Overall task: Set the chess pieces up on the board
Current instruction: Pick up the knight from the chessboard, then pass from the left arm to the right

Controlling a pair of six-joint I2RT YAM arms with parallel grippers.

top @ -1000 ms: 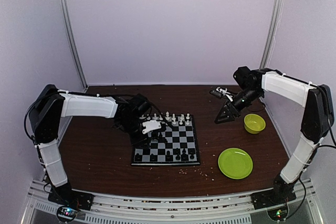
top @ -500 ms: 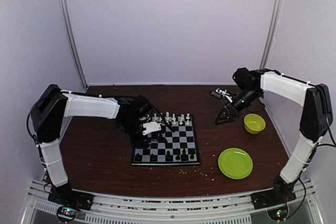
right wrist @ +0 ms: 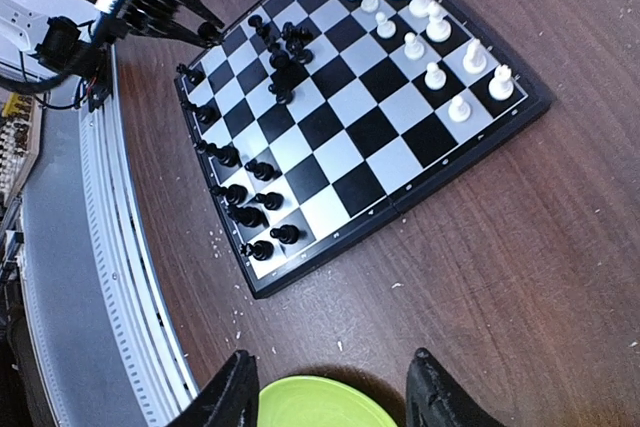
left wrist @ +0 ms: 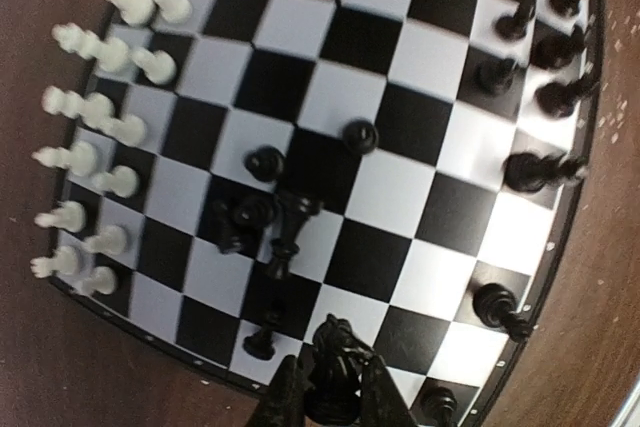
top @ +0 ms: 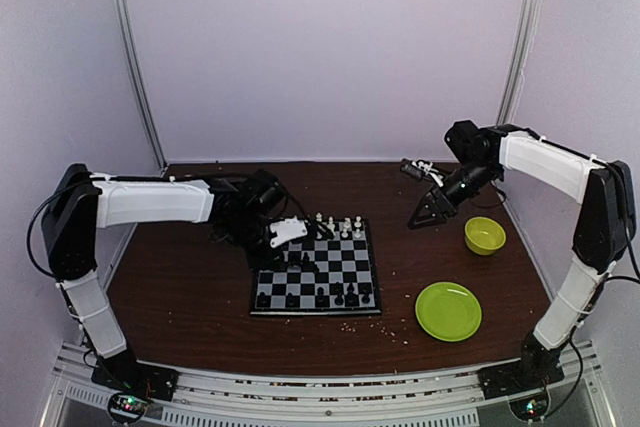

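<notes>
— Black plastic piece, knight I think, pinched in the left gripper, fingers drawn in close on both its sides. It's held up over the left side of the board.
— Risk?
— It's a tiny rounded thing in a narrow pinch, so it could twist or slip on the way down. There's also a loose black clump mid-board. Several of those are lying down, and the fingers look wider than a square, so setting down nearby could scatter them or clip a standing neighbour.
— Right side?
— The right gripper has its jaws parted with nothing between them. It hangs above the green plate, well apart from the board, so no clash likely.
— Board look?
— It's small and square, with black and pale checks and a thin black rim, and it lies flat on the brown table between the arms. The white pieces sit in two tidy rows on the far edge. The black row on the near edge has gaps, because the rest of the black set is in that clump. The setup looks well short of finished.
</notes>
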